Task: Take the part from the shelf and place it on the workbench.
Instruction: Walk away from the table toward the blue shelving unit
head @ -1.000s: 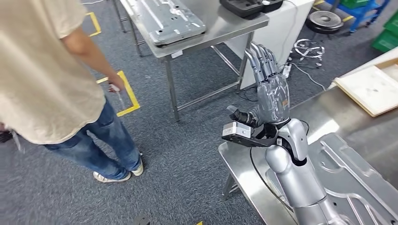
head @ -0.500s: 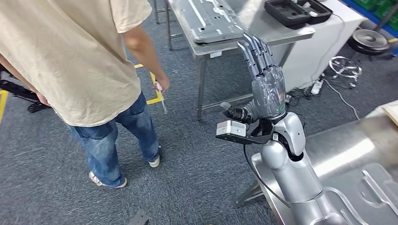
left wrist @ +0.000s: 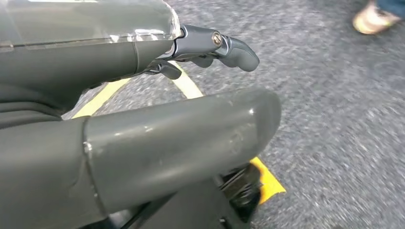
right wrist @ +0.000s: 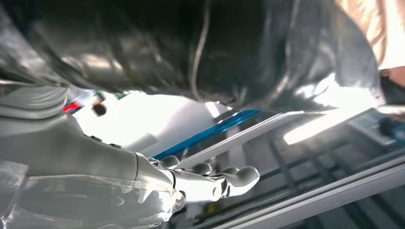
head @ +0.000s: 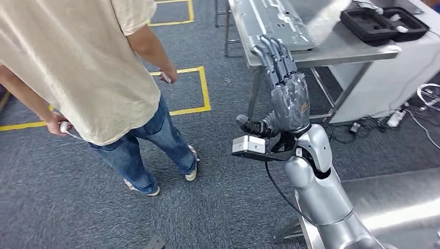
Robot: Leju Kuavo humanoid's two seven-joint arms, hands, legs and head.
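Head view. Grey carpeted floor (head: 223, 202) across the frame, marked with yellow tape lines (head: 203, 88) at upper left; a person (head: 88, 72) stands on it at left. Metal table (head: 332, 52) at upper right carries a flat grey metal panel (head: 275, 21) and, further right, a black tray (head: 384, 23). Cables (head: 410, 111) lie on the floor at right. A second steel table (head: 399, 207) occupies the lower right corner.
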